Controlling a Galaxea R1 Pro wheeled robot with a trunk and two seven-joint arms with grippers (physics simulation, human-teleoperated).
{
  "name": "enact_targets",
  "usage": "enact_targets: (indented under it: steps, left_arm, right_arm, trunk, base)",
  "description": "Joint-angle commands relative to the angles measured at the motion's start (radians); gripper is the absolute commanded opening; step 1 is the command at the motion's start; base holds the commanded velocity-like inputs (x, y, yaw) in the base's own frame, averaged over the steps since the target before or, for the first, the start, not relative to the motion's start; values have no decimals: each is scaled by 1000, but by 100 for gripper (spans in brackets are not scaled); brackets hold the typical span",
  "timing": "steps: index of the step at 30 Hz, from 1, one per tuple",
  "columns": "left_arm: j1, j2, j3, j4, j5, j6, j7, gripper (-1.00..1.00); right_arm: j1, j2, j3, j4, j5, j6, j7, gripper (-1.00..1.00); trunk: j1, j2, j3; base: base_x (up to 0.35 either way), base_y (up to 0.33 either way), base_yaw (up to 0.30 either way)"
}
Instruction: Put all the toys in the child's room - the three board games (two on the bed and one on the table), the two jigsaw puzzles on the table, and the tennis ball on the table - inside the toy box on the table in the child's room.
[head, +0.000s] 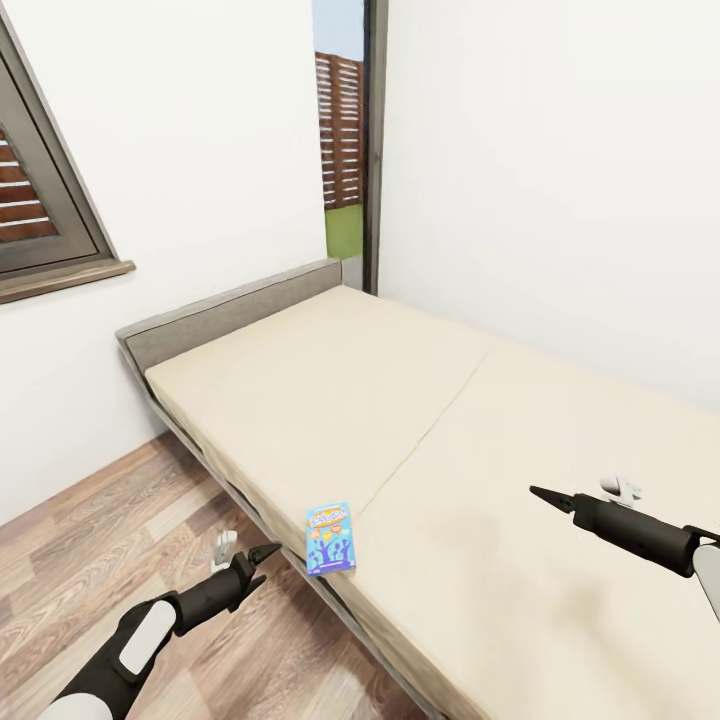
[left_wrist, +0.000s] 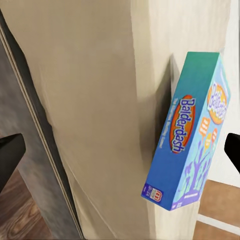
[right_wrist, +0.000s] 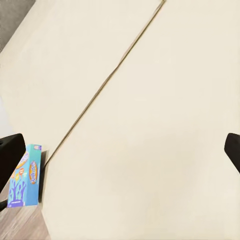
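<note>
A small blue board game (head: 330, 538) lies flat on the cream mattress of the bed (head: 420, 400), right at its near left edge. It shows close up in the left wrist view (left_wrist: 192, 135) and at the mattress corner in the right wrist view (right_wrist: 27, 175). My left gripper (head: 245, 552) hovers over the floor just left of the box, open (left_wrist: 120, 152), with nothing between its fingers. Over the mattress to the right of the box, my right gripper (head: 578, 490) is open (right_wrist: 120, 152) and empty. The table, toy box, jigsaw puzzles and tennis ball are out of view.
A grey padded headboard (head: 230, 310) backs onto the white wall. A dark-framed window (head: 40, 220) is at the left, and a narrow glazed opening (head: 345, 150) at the back shows a fence. Wood floor (head: 100, 550) runs along the bed's left side.
</note>
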Motion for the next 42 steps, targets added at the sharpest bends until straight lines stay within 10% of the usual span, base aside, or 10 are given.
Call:
enact_targets:
  steps: [1, 42]
  left_arm:
    - [0, 0, 2, 0, 3, 7, -1, 100]
    - [0, -9, 3, -36, 3, 7, -4, 100]
  right_arm:
    - [-1, 0, -1, 0, 1, 6, 4, 100]
    - [-1, 0, -2, 0, -3, 6, 4, 100]
  trunk:
    - [0, 0, -1]
    - [0, 0, -1]
  base:
    - [0, 0, -17]
    - [0, 0, -43]
